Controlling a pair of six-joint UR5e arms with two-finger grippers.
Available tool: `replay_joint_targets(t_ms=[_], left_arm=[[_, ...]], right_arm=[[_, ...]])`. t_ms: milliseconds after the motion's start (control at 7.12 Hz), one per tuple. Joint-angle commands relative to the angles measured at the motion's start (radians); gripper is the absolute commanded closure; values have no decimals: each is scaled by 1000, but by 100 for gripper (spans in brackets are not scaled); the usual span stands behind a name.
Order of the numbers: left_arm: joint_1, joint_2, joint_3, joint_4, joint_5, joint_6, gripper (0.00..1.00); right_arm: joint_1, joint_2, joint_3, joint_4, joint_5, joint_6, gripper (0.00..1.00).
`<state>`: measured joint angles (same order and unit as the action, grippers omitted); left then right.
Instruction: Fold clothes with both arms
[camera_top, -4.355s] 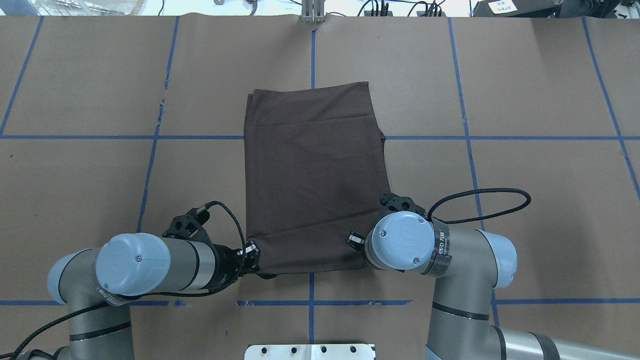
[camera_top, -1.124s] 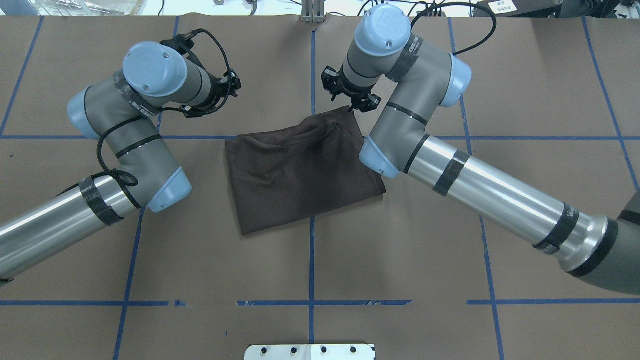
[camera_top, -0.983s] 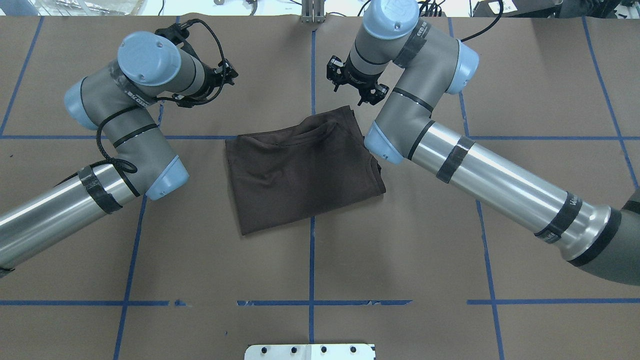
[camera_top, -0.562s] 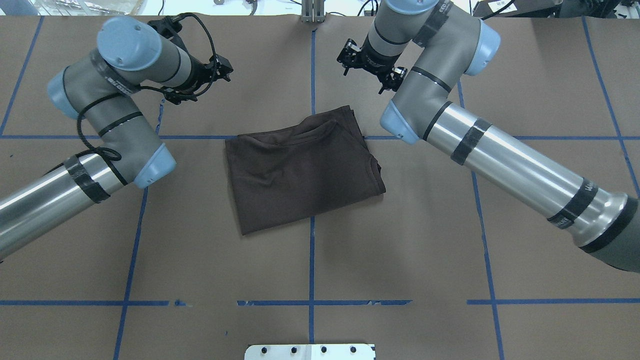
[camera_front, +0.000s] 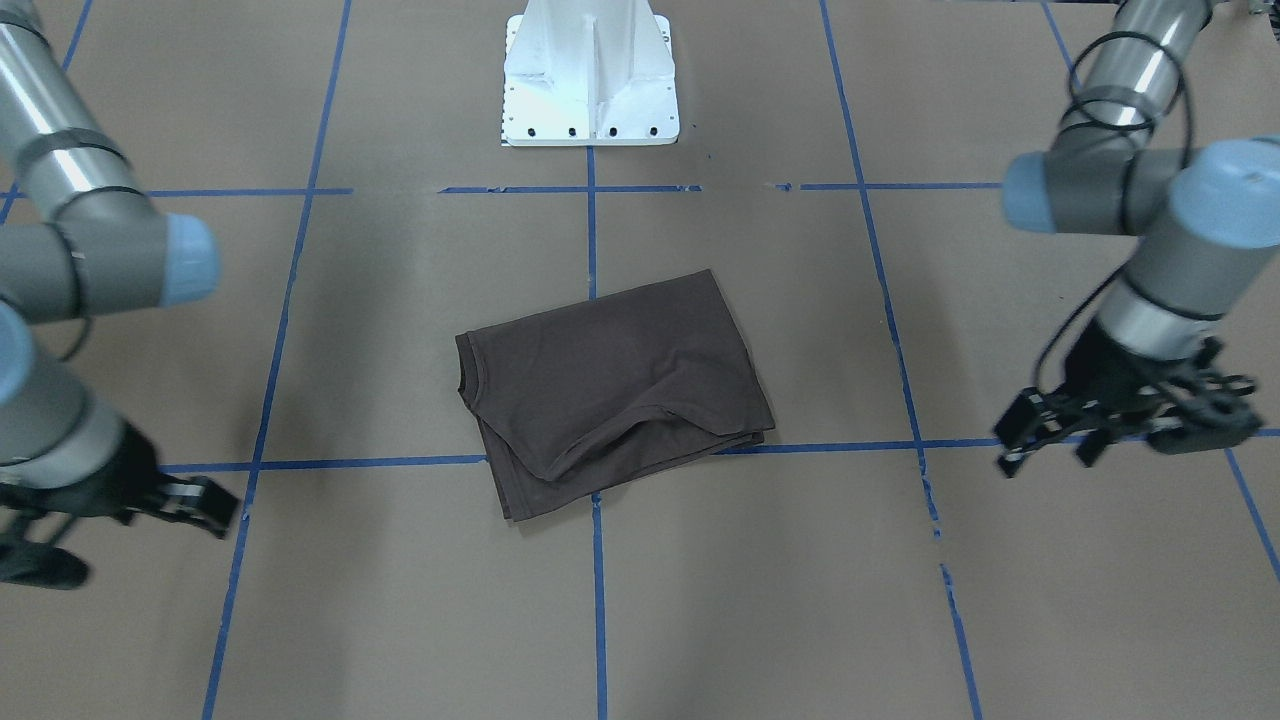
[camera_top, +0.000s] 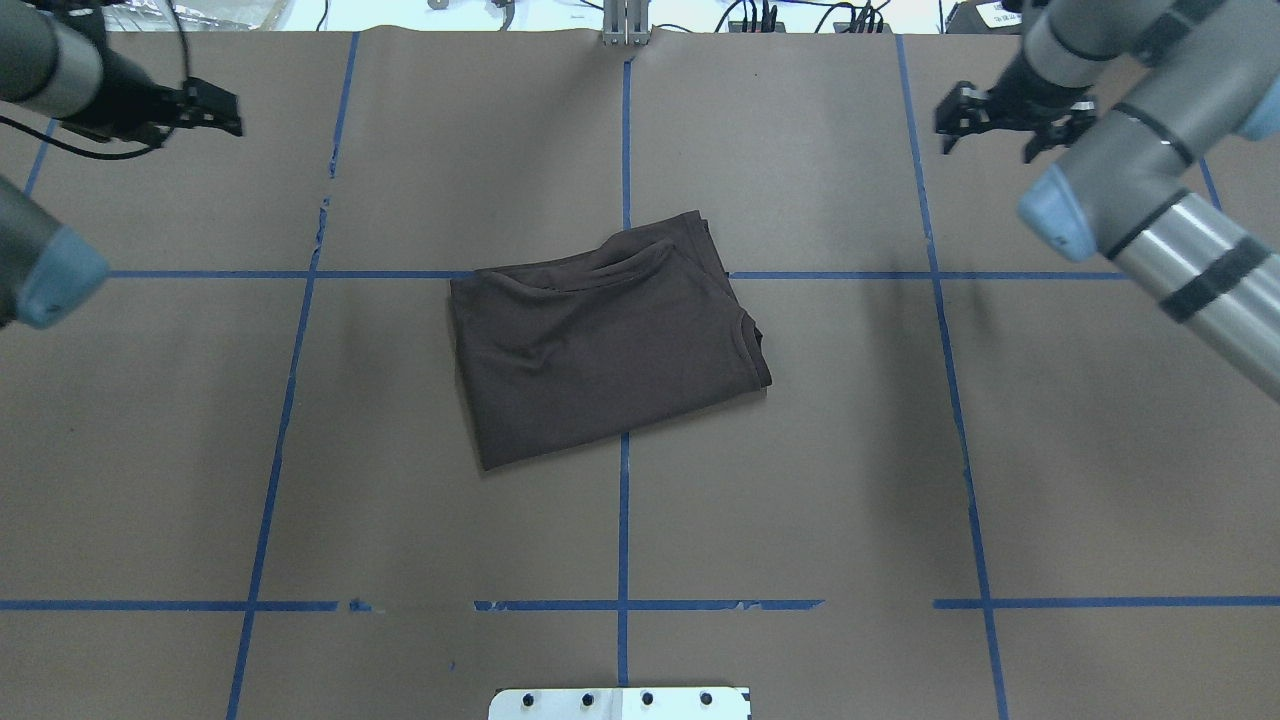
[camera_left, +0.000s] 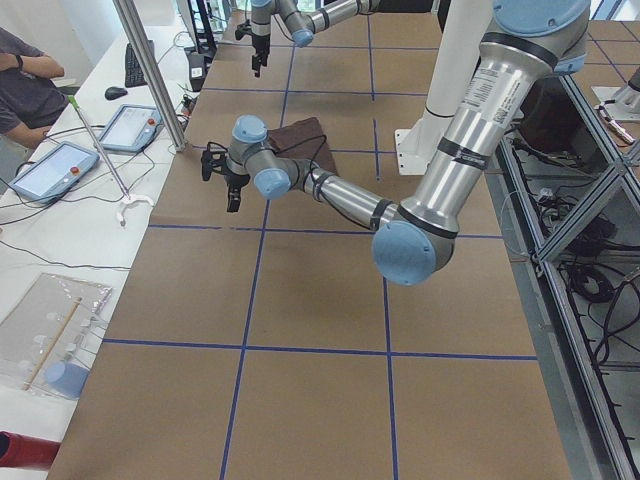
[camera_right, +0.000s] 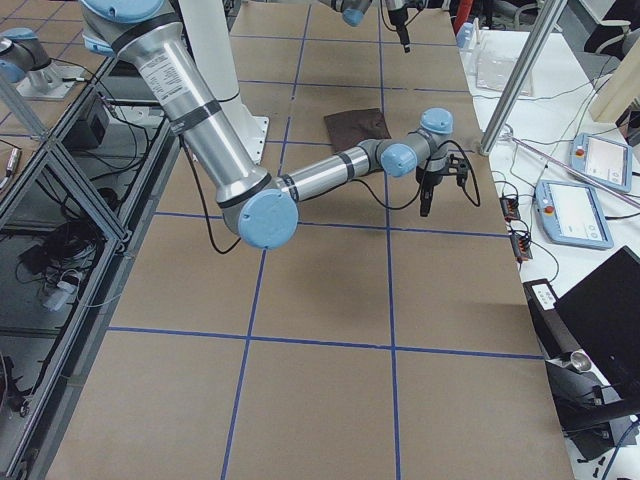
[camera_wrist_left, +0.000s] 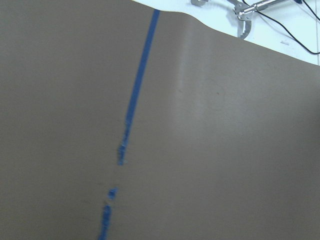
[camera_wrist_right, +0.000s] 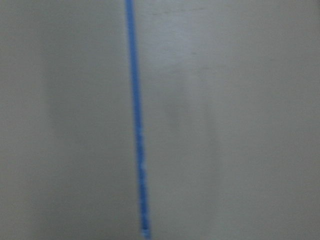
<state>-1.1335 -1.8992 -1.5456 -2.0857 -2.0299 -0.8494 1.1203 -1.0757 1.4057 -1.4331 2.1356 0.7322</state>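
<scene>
The dark brown T-shirt (camera_top: 605, 345) lies folded and slightly askew at the middle of the table, its collar edge on the robot's right; it also shows in the front view (camera_front: 615, 385). My left gripper (camera_top: 232, 115) hovers open and empty over the far left of the table, well clear of the shirt, and shows in the front view (camera_front: 1040, 455). My right gripper (camera_top: 988, 130) hovers open and empty at the far right, and shows in the front view (camera_front: 215, 510). Both wrist views show brown paper and blue tape, the left one also a metal bracket and cables beyond the table edge.
The table is covered in brown paper with a blue tape grid (camera_top: 623, 600). The white pedestal base (camera_top: 620, 703) sits at the near edge. Beyond the far edge stand a metal pole (camera_left: 150, 75), tablets (camera_left: 130, 125) and a seated person (camera_left: 25, 80).
The shirt's near half was folded over the far half. Both grippers then let go and moved apart, left to the far left, right to the far right. The shirt lies still.
</scene>
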Motion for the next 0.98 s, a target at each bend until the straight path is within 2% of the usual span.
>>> replay_joint_targets(t_ms=[0,140,281,421,562,843], left_arm=[[-220,196,-45,18,-64,554,0],[-301,259,-45,27,-102,815,0],[-349,297,-62,114,-127,1022,0],[-418,369,-65,142,-189,1108,0],[-428,411,-64,136,-258,1104,0],[-428,405,-36,125,-209,1101,0]], right_arm=[[247,-249,74,-82,151,-529,0],[344,-344,76,-86,188,-712,0],[425,-419,84,-108,191,-891,0],[503,-467,91,-124,191,-1060,0],[504,-472,114,-112,188,-1086,0],[504,-481,168,-110,179,-1031,0]])
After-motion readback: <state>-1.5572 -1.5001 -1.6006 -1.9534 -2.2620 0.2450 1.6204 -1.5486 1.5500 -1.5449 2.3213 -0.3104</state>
